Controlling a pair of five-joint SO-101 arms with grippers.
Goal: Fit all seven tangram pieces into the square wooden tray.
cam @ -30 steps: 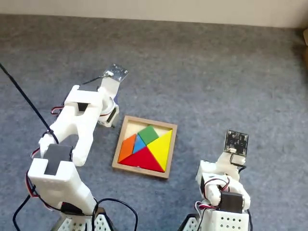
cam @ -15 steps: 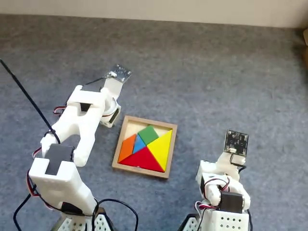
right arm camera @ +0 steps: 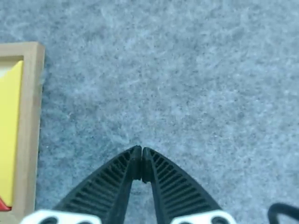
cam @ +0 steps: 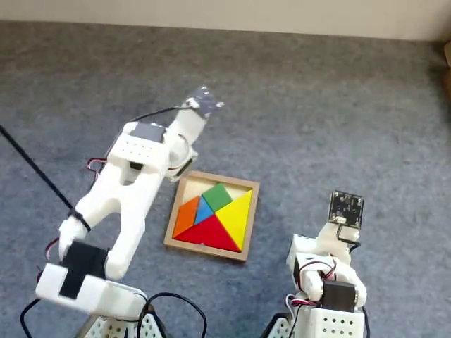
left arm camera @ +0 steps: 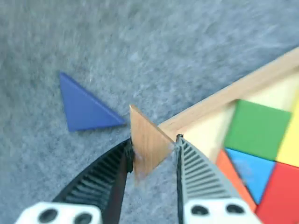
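Grips tan piece [left arm camera: 142, 130] in left gripper [left arm camera: 154, 140] over grey carpet [cam: 338, 105] beside tray [left arm camera: 210, 100]; rests right gripper [right arm camera: 141, 153] pinched together, empty. Pale strip [cam: 211, 13] beyond.

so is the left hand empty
No, the left hand is shut on a tan triangle piece.

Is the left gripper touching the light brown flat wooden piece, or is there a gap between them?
Touching. The left wrist view shows the left gripper shut on the light brown flat wooden piece, with one finger pressed against each of its faces.
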